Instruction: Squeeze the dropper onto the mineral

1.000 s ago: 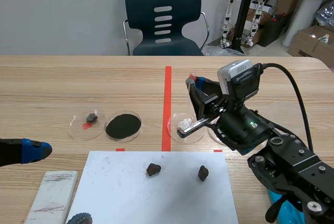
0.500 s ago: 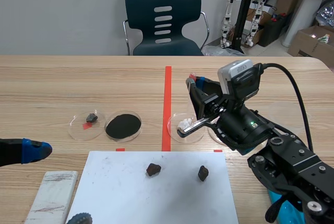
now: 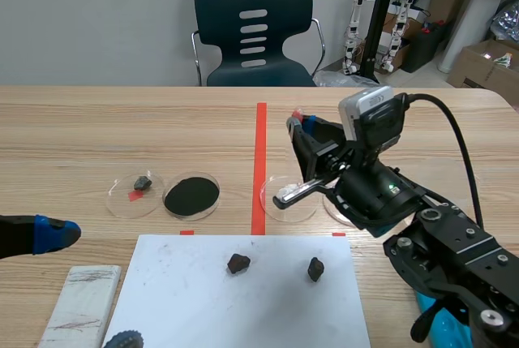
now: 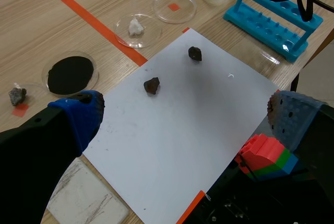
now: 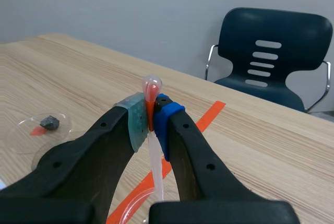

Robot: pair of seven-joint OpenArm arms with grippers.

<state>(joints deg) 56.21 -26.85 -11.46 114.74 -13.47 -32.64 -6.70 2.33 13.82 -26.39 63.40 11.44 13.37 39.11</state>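
Note:
A clear dropper with a red-tinted bulb stands upright, and my right gripper is shut on it just under the bulb. In the scene view this gripper hangs right of the red tape line, above a petri dish that holds a small white mineral. The dropper's stem points down toward that dish; its tip is hard to make out. The white mineral also shows far ahead of my left gripper, which is open over the white paper, holding nothing.
Left of the tape line are a dish of black powder and a dish with a grey rock. Two dark rocks lie on the paper. A white tile sits front left, a blue tube rack to the right.
My right gripper has risen slightly with the dropper still in it. The left arm and the objects on the table have not moved.

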